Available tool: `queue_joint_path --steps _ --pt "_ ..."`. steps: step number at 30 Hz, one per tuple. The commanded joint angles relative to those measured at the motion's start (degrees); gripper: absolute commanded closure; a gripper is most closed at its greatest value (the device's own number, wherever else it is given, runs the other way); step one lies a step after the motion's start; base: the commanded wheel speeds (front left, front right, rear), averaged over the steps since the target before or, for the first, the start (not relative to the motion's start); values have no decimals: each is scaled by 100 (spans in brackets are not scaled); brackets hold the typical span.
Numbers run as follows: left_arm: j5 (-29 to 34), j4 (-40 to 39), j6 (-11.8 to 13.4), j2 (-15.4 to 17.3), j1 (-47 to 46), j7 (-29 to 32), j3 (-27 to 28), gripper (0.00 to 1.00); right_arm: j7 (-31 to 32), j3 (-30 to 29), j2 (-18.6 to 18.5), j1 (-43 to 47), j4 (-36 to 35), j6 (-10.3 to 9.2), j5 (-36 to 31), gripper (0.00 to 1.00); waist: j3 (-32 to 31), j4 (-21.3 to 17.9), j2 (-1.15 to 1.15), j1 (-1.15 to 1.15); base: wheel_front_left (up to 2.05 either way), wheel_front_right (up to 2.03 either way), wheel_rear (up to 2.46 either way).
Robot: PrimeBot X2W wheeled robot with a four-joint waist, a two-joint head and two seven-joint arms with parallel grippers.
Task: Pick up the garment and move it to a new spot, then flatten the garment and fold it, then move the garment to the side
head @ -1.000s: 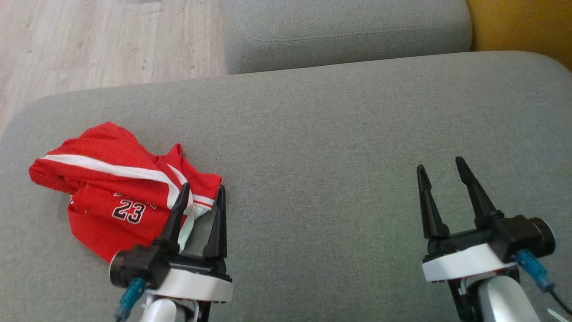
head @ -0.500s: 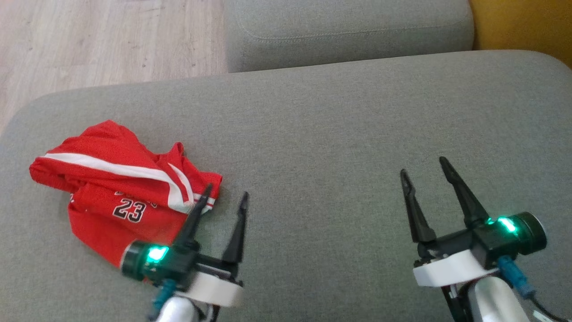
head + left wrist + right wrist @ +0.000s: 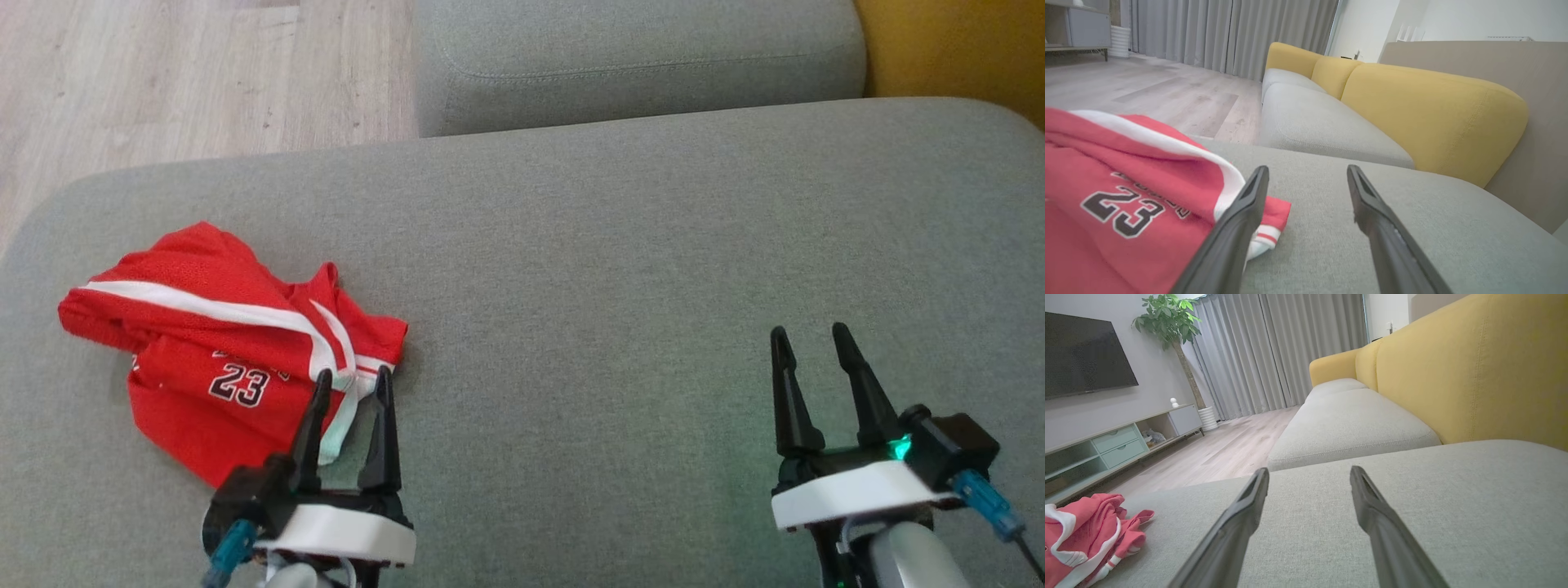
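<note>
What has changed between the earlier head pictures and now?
The left gripper swung right, away from the red garment, then came back left and lower in the head view, tips at its edge. The right gripper went left, then returned, drawn back a little. Nothing taken or released; both remain open. Garment and sofa cushion unchanged.

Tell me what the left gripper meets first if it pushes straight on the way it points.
Likely the red garment: its striped corner lies just before the left gripper, with grey cushion beyond. Depth is unclear.
</note>
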Motion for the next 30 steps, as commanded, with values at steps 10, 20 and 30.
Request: queue_joint_path --steps 10,20,30 --pt "-204 2 9 -10 -205 -55 125 0 -61 169 -50 -154 -7 13 44 0 -29 -14 0 0 0 0 0" --pt "-158 -86 55 -10 -179 -55 235 0 -61 301 -50 -78 -75 13 -41 0 -54 466 0 0 0 0 0" --pt "96 -46 55 -10 -111 -55 500 0 -61 612 -50 10 -140 13 36 0 -188 1536 0 0 0 0 0"
